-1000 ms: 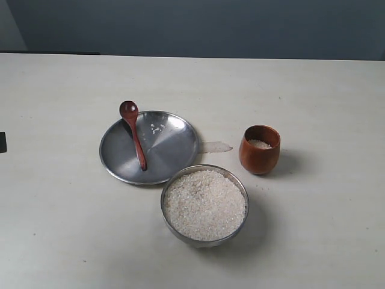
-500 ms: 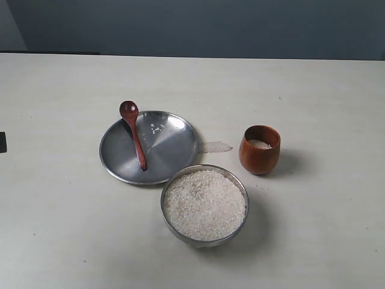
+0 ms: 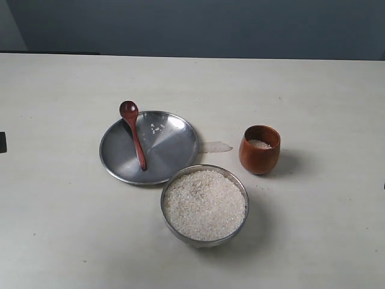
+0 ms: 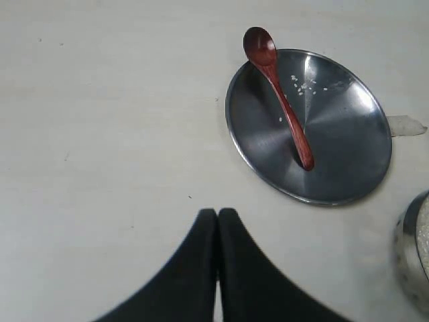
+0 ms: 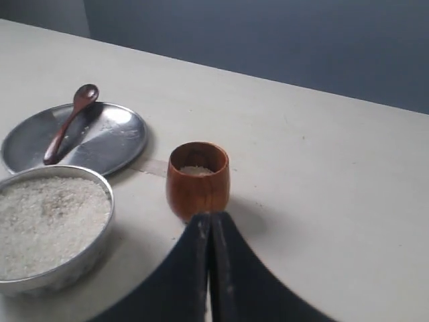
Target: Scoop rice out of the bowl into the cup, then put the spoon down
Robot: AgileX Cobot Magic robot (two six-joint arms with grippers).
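Note:
The steel bowl (image 3: 204, 232) holds a heap of white rice (image 3: 205, 203) near the table's front; its rim also shows as bowl (image 5: 87, 258) in the right wrist view. The wooden cup (image 3: 260, 150) stands to its right with a little rice inside. The wooden spoon (image 3: 134, 133) lies on the flat steel plate (image 3: 174, 150), head resting on the far rim. My left gripper (image 4: 218, 213) is shut and empty, away from the spoon (image 4: 281, 100). My right gripper (image 5: 210, 216) is shut and empty, well away from the cup (image 5: 198, 180). Neither gripper shows in the exterior view.
A few loose rice grains (image 3: 157, 128) lie on the plate. A small strip of clear tape (image 3: 215, 146) sits on the table between plate and cup. The pale table (image 3: 313, 96) stretches back to a dark wall.

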